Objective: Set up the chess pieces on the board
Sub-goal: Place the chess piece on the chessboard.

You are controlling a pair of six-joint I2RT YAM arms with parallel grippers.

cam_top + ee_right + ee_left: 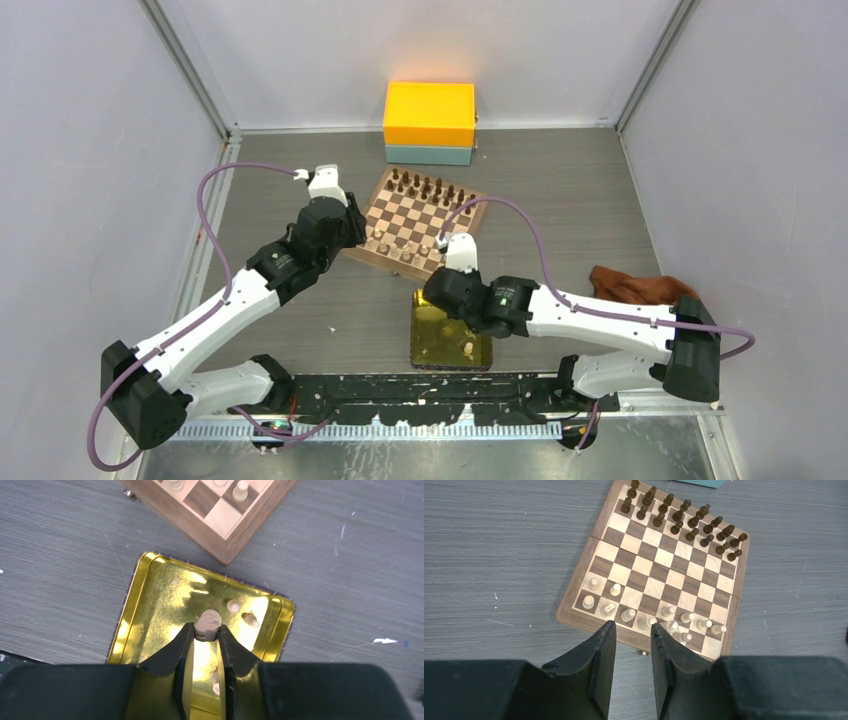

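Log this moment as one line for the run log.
right end effector shut on cream piece over gold tray | left end effector open, empty, above board near edge | setup unfinished

Your left arm (200, 335) runs from its base at the bottom of the overhead view out to an elbow at the lower left. From there the forearm stretches up and to the right toward the middle. Your left gripper (633, 628) points forward and down. Its two dark fingers (599, 650) stand a little apart and nearly parallel at the bottom centre of its wrist view. Your right arm (600, 315) folds at an elbow in the lower right, with the forearm lying almost level and pointing left toward the centre. Your right gripper (205, 631) points down at a slant, its jaws pinched onto a pale chess piece (208, 622) at their tips.
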